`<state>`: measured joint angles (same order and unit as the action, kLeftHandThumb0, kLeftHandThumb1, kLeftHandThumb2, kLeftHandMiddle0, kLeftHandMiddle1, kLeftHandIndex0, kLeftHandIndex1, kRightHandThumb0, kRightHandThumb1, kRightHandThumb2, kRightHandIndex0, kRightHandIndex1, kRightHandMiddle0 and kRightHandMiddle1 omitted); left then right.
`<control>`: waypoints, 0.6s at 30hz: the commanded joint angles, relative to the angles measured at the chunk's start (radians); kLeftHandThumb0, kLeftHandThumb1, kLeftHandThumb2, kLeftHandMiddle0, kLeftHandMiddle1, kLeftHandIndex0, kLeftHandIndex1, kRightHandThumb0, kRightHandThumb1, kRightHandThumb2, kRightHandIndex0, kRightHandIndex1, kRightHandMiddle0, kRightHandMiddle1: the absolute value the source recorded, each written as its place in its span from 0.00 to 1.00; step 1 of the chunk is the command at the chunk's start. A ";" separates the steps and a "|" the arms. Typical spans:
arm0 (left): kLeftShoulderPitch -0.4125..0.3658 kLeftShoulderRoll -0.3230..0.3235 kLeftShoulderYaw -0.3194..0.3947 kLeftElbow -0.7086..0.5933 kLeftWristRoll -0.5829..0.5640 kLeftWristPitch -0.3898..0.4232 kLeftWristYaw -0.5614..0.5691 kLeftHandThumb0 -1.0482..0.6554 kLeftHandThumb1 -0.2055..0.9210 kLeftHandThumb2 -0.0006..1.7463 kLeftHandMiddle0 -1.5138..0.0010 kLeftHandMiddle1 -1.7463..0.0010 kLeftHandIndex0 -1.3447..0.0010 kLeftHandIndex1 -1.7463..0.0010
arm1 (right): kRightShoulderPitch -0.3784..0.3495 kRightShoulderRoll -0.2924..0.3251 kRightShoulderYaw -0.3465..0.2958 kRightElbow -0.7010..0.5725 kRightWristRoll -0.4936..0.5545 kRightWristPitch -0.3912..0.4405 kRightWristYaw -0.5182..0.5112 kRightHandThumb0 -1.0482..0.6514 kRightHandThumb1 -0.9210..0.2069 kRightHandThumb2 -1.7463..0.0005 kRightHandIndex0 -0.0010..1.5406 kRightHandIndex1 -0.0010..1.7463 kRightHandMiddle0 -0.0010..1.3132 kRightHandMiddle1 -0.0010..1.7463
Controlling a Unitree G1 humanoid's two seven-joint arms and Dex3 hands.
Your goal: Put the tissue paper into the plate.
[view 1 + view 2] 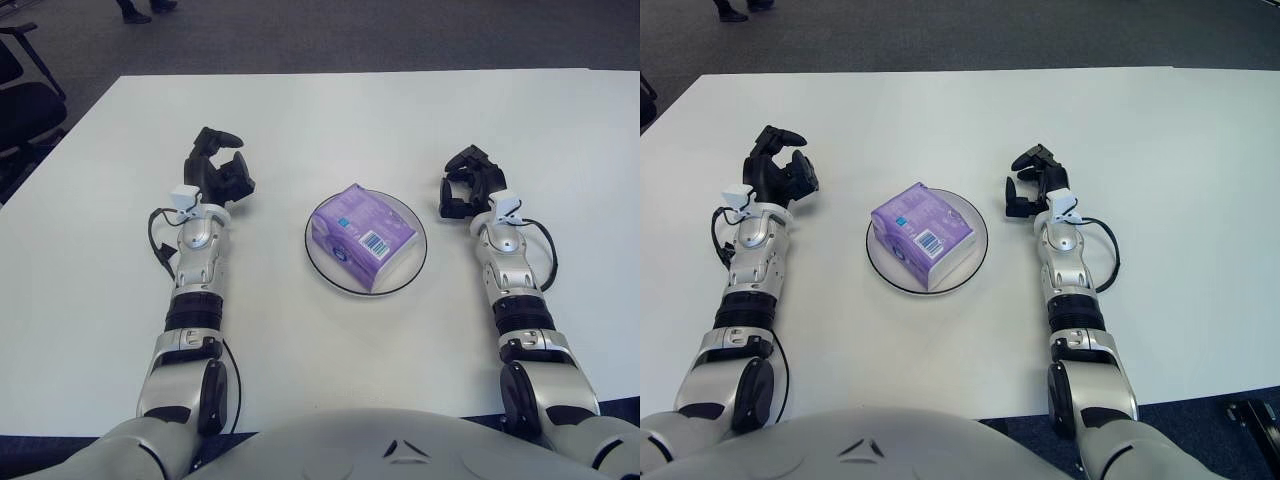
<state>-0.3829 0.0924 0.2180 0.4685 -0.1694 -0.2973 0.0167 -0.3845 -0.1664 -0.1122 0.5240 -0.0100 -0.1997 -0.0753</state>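
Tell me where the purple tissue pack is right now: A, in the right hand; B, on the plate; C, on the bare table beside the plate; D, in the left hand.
B: the tissue pack sits on the plate, while the left hand and the right hand hold nothing, one on each side of the plate.

A broad white bench (330, 110) fills most of the view, its far edge running straight across the upper part of the scene. Beyond that edge lies a dark grey floor (400, 30). At the far left, just beside the bench's corner, part of a black chair (22, 95) shows. At the top left, on the floor, a pair of dark shoes (145, 10) is cut off by the frame edge.
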 commanded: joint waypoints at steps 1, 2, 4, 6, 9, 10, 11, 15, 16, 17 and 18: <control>0.093 -0.065 -0.011 0.092 0.006 -0.022 0.003 0.34 0.49 0.73 0.13 0.00 0.56 0.00 | 0.121 0.080 0.009 0.078 0.016 -0.003 -0.008 0.61 0.70 0.12 0.50 0.99 0.38 1.00; 0.091 -0.065 -0.011 0.100 0.006 -0.026 0.003 0.34 0.49 0.73 0.13 0.00 0.56 0.00 | 0.122 0.081 0.010 0.077 0.016 -0.003 -0.009 0.61 0.70 0.12 0.50 0.99 0.38 1.00; 0.088 -0.066 -0.009 0.110 0.004 -0.031 0.005 0.34 0.49 0.73 0.13 0.00 0.56 0.00 | 0.123 0.082 0.010 0.077 0.016 -0.005 -0.010 0.61 0.70 0.12 0.50 0.99 0.38 1.00; 0.085 -0.067 -0.008 0.119 0.002 -0.035 0.006 0.34 0.49 0.73 0.13 0.00 0.56 0.00 | 0.122 0.082 0.009 0.078 0.016 -0.006 -0.012 0.61 0.69 0.12 0.50 0.99 0.38 1.00; 0.083 -0.067 -0.005 0.127 -0.002 -0.039 0.006 0.34 0.49 0.73 0.13 0.00 0.56 0.00 | 0.123 0.083 0.010 0.077 0.016 -0.007 -0.014 0.61 0.69 0.12 0.50 0.99 0.37 1.00; 0.082 -0.068 -0.004 0.130 -0.004 -0.040 0.006 0.34 0.49 0.73 0.13 0.00 0.56 0.00 | 0.123 0.084 0.010 0.076 0.015 -0.007 -0.016 0.61 0.69 0.12 0.50 0.99 0.37 1.00; 0.081 -0.070 -0.003 0.134 -0.006 -0.042 0.005 0.34 0.49 0.73 0.13 0.00 0.56 0.00 | 0.123 0.085 0.010 0.076 0.016 -0.009 -0.017 0.61 0.69 0.12 0.50 0.98 0.37 1.00; 0.084 -0.075 -0.003 0.134 -0.011 -0.045 0.004 0.34 0.49 0.73 0.13 0.00 0.56 0.00 | 0.127 0.087 0.010 0.073 0.018 -0.015 -0.019 0.61 0.69 0.13 0.50 0.98 0.37 1.00; 0.085 -0.078 -0.003 0.133 -0.013 -0.044 0.003 0.34 0.49 0.73 0.13 0.00 0.56 0.00 | 0.127 0.088 0.010 0.073 0.019 -0.017 -0.019 0.61 0.69 0.13 0.50 0.98 0.37 1.00; 0.088 -0.081 -0.004 0.128 -0.019 -0.039 -0.002 0.34 0.49 0.73 0.13 0.00 0.56 0.00 | 0.129 0.089 0.010 0.071 0.019 -0.019 -0.019 0.61 0.69 0.13 0.50 0.98 0.38 1.00; 0.090 -0.083 -0.004 0.125 -0.023 -0.036 -0.006 0.34 0.49 0.73 0.13 0.00 0.56 0.00 | 0.130 0.090 0.010 0.069 0.019 -0.020 -0.020 0.61 0.69 0.13 0.51 0.98 0.37 1.00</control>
<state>-0.4074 0.0963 0.2217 0.5324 -0.1809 -0.3305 0.0155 -0.3865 -0.1649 -0.1122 0.5238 -0.0094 -0.2182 -0.0865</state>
